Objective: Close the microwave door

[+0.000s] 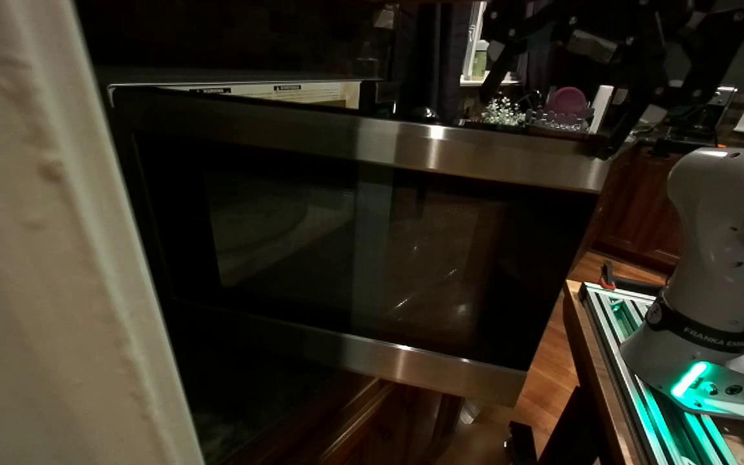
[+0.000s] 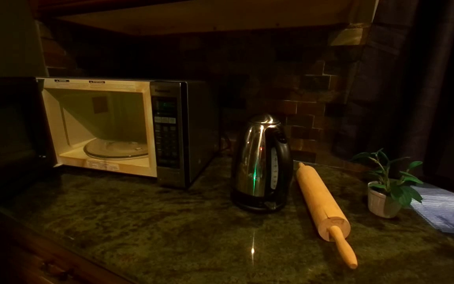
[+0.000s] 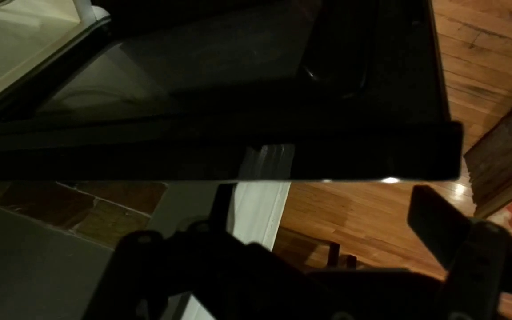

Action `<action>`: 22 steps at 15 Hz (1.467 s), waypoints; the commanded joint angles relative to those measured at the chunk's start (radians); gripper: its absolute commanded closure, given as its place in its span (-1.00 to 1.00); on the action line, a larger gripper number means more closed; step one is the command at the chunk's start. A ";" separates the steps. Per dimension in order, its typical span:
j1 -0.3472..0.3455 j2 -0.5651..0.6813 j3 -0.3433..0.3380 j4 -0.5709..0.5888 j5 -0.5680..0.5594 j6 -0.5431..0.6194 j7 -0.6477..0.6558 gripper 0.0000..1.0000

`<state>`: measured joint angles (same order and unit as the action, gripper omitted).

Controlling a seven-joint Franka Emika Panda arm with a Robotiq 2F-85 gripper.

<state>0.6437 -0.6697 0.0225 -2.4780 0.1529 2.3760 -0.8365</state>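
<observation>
The microwave [image 2: 170,142] stands on the counter with its white inside and glass turntable showing. It also shows behind the door in an exterior view [image 1: 320,92]. The microwave door [image 1: 372,245], dark glass with steel bands, stands wide open. It is a dark panel at the far left in an exterior view [image 2: 6,134] and crosses the wrist view [image 3: 211,162]. My gripper [image 3: 329,211] is open and empty, its two fingers wide apart beside the door's top edge. In an exterior view the gripper [image 1: 549,123] is above the door's outer top corner; whether a finger touches it I cannot tell.
A steel kettle [image 2: 260,165], a rolling pin [image 2: 323,201] and a potted plant [image 2: 386,193] stand on the counter [image 2: 164,232] right of the microwave. A pale wall edge [image 1: 55,245] is close at the left. The robot base [image 1: 695,361] stands on a bench at the right.
</observation>
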 commanded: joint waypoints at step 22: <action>-0.312 -0.076 0.055 -0.048 -0.228 0.020 0.090 -1.00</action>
<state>0.3665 -0.7086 0.0877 -2.4827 -0.0386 2.3758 -0.7873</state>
